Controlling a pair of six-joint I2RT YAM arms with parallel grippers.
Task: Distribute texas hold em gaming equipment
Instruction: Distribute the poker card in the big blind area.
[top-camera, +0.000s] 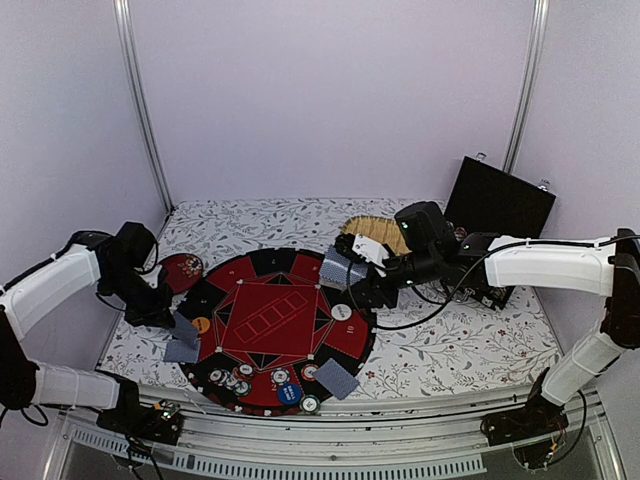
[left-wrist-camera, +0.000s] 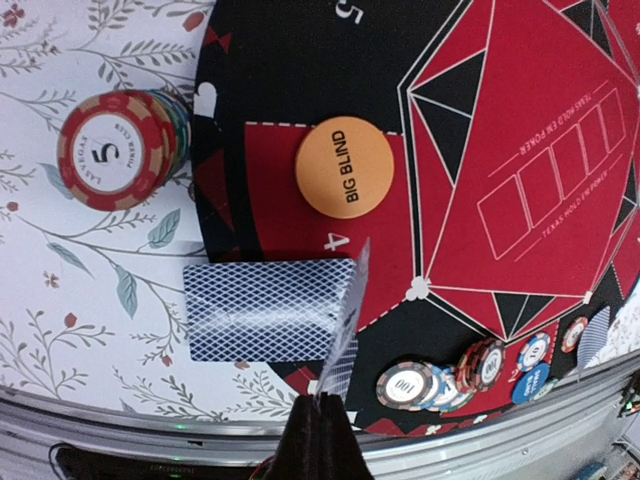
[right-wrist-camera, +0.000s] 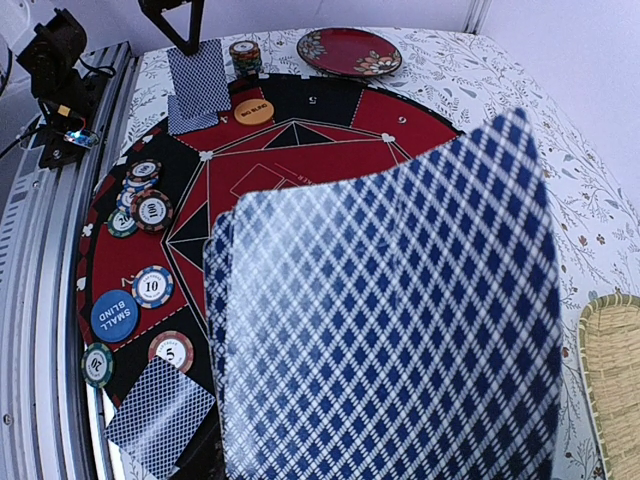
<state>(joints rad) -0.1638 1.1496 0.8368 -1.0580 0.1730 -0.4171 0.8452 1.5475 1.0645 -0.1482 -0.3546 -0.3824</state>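
Note:
My left gripper (left-wrist-camera: 325, 398) is shut on the top edge of one blue-backed card (left-wrist-camera: 346, 310), held upright and seen edge-on. Beside it a second card (left-wrist-camera: 262, 310) lies face down, half on the mat's left rim. In the top view that gripper (top-camera: 177, 322) hangs over this spot. My right gripper (top-camera: 352, 280) is shut on a fanned deck of cards (right-wrist-camera: 390, 320), which fills its wrist view and hides its fingers. The deck (top-camera: 340, 268) hovers over the mat's far right edge. An orange BIG BLIND button (left-wrist-camera: 343, 167) and a chip stack (left-wrist-camera: 115, 150) lie near the left gripper.
The round red-and-black poker mat (top-camera: 270, 320) carries several chips (top-camera: 280, 378) along its near edge, a blue SMALL BLIND button (right-wrist-camera: 114, 314) and another face-down card (top-camera: 337, 378). A red patterned dish (top-camera: 182, 268) sits left, a woven tray (top-camera: 378, 232) behind the right gripper, and an open black case (top-camera: 500, 200) stands at the back right.

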